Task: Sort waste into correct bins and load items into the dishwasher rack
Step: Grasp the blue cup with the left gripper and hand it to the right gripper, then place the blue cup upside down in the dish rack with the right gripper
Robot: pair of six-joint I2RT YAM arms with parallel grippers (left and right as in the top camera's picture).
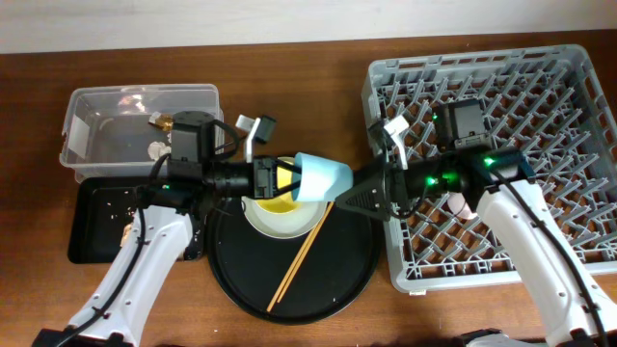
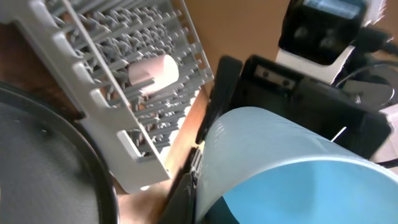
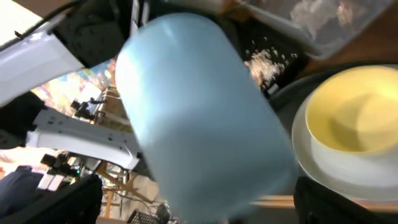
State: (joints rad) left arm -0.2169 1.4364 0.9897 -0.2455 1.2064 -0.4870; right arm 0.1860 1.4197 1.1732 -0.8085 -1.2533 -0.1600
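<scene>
My left gripper (image 1: pixel 292 178) is shut on the rim of the light blue cup (image 1: pixel 323 179) and holds it on its side above the round black tray (image 1: pixel 347 275). My right gripper (image 1: pixel 342 198) is open, with its fingers spread on either side of the cup (image 3: pixel 199 118). The cup's open mouth faces the left wrist camera (image 2: pixel 292 180). Below it, the yellow bowl (image 1: pixel 278 205) sits on the pale plate (image 1: pixel 265 224). Wooden chopsticks (image 1: pixel 299 255) lie on the round tray. A pink cup (image 1: pixel 463 204) lies in the grey rack (image 1: pixel 540 87).
The clear tub (image 1: pixel 92 120) at the back left holds gold-brown wrapper pieces (image 1: pixel 159 123). The shallow black tray (image 1: pixel 92 236) in front of it holds pale crumbs (image 1: pixel 126 229). The rack fills the right side of the table.
</scene>
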